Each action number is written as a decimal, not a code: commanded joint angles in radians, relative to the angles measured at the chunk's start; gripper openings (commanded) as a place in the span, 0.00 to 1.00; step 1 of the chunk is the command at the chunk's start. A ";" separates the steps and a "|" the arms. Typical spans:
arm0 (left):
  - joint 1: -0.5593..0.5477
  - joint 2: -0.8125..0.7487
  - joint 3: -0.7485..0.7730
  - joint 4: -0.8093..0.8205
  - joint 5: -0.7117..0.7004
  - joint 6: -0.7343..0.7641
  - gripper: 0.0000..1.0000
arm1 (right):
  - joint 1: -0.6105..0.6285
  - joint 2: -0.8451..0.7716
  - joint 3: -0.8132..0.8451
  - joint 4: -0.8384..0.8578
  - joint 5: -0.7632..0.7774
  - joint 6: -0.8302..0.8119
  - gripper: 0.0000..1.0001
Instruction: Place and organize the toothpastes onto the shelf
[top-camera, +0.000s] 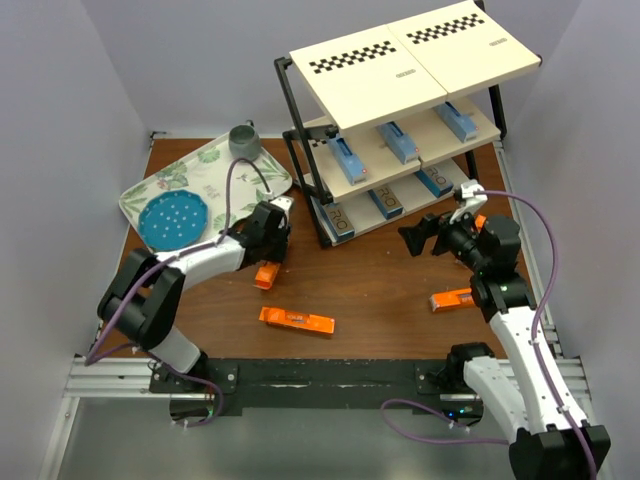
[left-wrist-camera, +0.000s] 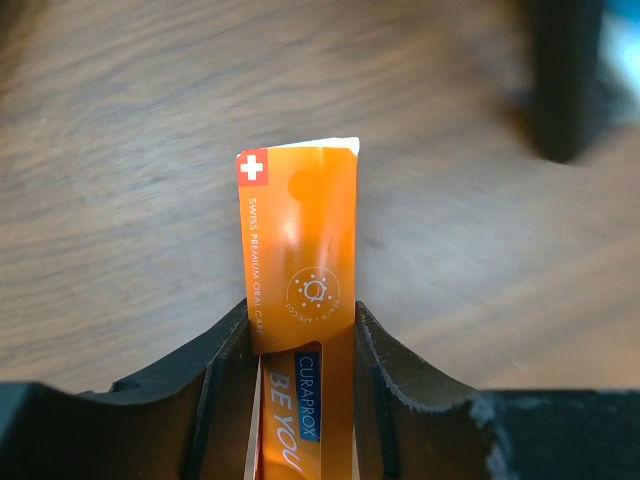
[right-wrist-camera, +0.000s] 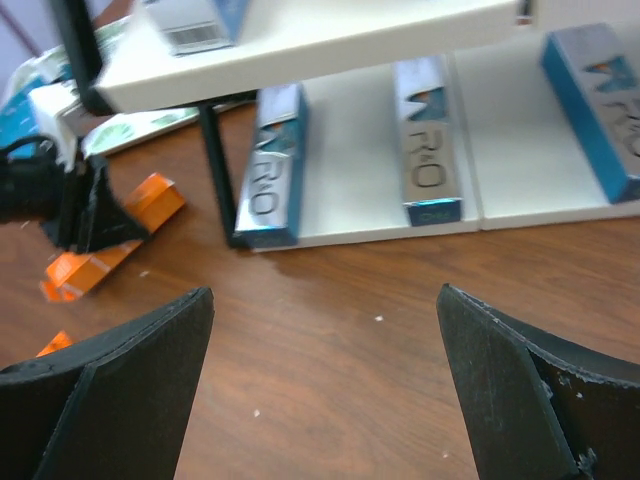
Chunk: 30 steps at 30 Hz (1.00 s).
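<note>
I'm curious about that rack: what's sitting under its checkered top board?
Three blue toothpastes lie on the middle board, three silver ones on the bottom board. The top board hides the blue cartons' far ends and anything further back.

We see a brown wood-grain table (top-camera: 380, 285). On its far side stands a black-framed shelf with cream boards (top-camera: 420, 70), with a leaf-patterned white tray (top-camera: 215, 165) at far left. One long orange carton (top-camera: 296, 319) lies flat near the middle, and a second orange carton (top-camera: 452, 299) lies toward the right.
</note>
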<state>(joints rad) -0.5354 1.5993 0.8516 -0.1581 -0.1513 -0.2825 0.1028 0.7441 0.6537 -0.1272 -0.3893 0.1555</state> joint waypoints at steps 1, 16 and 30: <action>-0.029 -0.134 0.001 -0.020 0.146 0.092 0.27 | 0.034 0.006 0.121 -0.104 -0.151 -0.056 0.98; -0.212 -0.401 0.090 -0.282 0.410 0.272 0.21 | 0.207 0.124 0.336 -0.316 -0.454 -0.257 0.98; -0.317 -0.464 0.231 -0.313 0.561 0.425 0.20 | 0.348 0.077 0.300 -0.302 -0.528 -0.304 0.98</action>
<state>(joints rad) -0.8364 1.1435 0.9890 -0.4973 0.3374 0.0757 0.4217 0.7982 0.9382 -0.4538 -0.8669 -0.1177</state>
